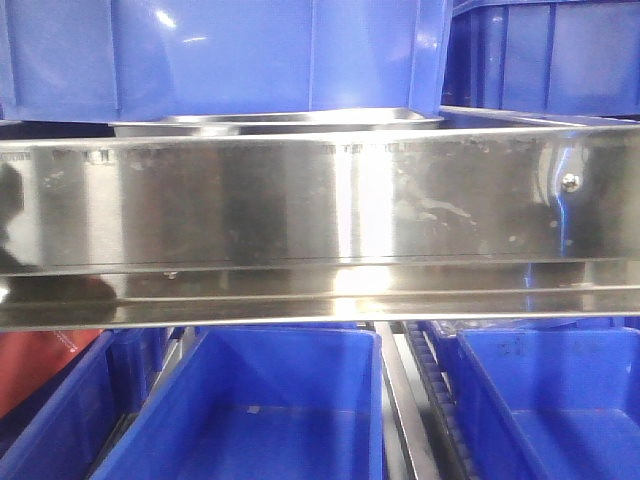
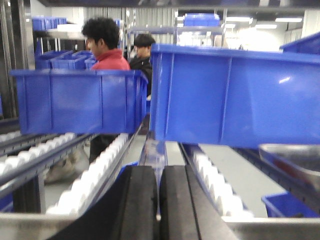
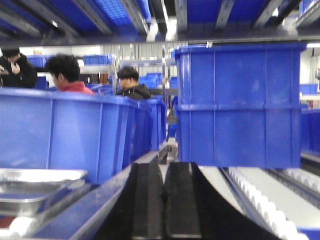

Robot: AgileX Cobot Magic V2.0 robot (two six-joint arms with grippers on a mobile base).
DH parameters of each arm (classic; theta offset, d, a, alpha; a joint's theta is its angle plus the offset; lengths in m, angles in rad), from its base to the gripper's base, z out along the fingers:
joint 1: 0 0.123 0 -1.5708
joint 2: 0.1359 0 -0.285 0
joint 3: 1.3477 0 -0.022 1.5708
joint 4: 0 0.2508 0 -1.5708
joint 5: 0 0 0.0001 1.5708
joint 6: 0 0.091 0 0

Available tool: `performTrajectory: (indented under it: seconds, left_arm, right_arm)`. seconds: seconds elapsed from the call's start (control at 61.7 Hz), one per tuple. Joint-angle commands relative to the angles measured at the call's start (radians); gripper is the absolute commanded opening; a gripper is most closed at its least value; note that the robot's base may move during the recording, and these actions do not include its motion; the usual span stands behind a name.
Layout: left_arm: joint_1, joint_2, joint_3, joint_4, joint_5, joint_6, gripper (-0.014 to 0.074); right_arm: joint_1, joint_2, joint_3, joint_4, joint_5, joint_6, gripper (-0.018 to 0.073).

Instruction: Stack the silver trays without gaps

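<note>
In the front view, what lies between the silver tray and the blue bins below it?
The long steel rail runs across the whole width there, with the tray above it and the lower bins under it. The front view shows this.

You see a long steel rail (image 1: pixel 300 215) filling the middle of the frame from edge to edge, with one screw (image 1: pixel 571 181) near its right end. Just above its top edge a silver tray (image 1: pixel 300 119) shows only its flat rim. A large blue bin (image 1: pixel 220 55) hangs over it and hides the rest; you cannot tell whether they touch. A second upper bin (image 1: pixel 560 55) stands to the right. Below the rail you look into a middle lower bin (image 1: pixel 260 420), a right lower bin (image 1: pixel 550 410) and a left lower bin (image 1: pixel 55 425). A roller track (image 1: pixel 440 400) runs between the middle and right ones. Something red (image 1: pixel 40 365) shows at lower left.
</note>
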State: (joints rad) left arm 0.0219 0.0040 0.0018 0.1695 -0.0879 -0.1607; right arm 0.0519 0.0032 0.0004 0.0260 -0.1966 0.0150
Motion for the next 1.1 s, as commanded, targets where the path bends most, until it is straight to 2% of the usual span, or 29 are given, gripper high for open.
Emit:
performTrajectory:
  seconds: [0.0,0.259,0.308,0.389,0.421,0.47,0.535,0.648,0.713,0.794,0.843,0.972,1.021,1.086]
  left_arm:
    - [0.003,-0.004,-0.002,-0.009,-0.057,-0.002,0.0011]
    - [0.003,-0.004,-0.002,-0.009,-0.166,-0.002,0.0011]
    - [0.003,-0.004,-0.002,-0.009,-0.173,-0.002,0.0011]
    - [0.003,-0.004,-0.002,-0.011,-0.173,-0.014,0.0011]
    - [0.003,-0.004,-0.002,-0.011,-0.176,-0.047,0.0011]
    - [0.003,-0.004,-0.003,-0.011,-0.178,-0.115,0.0011]
    - [0.003,-0.004,-0.015,-0.011,-0.189,-0.203,0.0011]
    - [0.003,-0.004,-0.025,-0.011,-0.184,-0.280,0.0011]
    - [0.003,-0.004,-0.026,-0.011,-0.187,-0.350,0.0011]
    - [0.003,-0.004,-0.031,-0.011,-0.195,-0.511,0.0011]
    - [0.003,-0.004,-0.035,-0.004,-0.182,-0.578,0.0011]
    - [-0.006,-0.004,-0.040,0.057,-0.182,-0.596,0.0011]
    - [-0.023,-0.004,-0.054,0.121,-0.176,-0.610,0.0011]
    - [-0.060,-0.004,-0.097,0.224,-0.107,-0.610,0.0011]
  right_arm:
    - [0.001,-0.003,0.000,0.002,-0.050,0.001,-0.0078]
    - [0.001,-0.003,0.000,0.017,-0.099,0.004,-0.0078]
    - [0.001,-0.003,0.000,0.078,-0.076,0.026,-0.0078]
    - [0.001,-0.003,0.000,0.290,-0.034,0.066,-0.0078]
    - [0.001,-0.003,0.000,0.347,-0.026,0.066,-0.0078]
    - [0.001,-0.003,0.000,0.377,-0.015,0.066,-0.0078]
    - [0.002,-0.003,0.000,0.377,0.020,0.068,-0.0078]
    - [0.002,-0.003,-0.058,0.380,0.156,0.108,-0.0078]
    - [0.002,-0.003,-0.107,0.408,0.234,0.120,-0.0078]
    - [0.002,-0.003,-0.156,0.405,0.280,0.120,-0.0078]
    - [0.002,-0.003,-0.181,0.389,0.306,0.115,-0.0078]
    - [0.002,-0.003,-0.234,0.388,0.381,0.115,-0.0078]
    - [0.002,-0.003,-0.257,0.383,0.425,0.113,-0.0078]
    - [0.002,-0.003,-0.293,0.360,0.504,0.080,-0.0078]
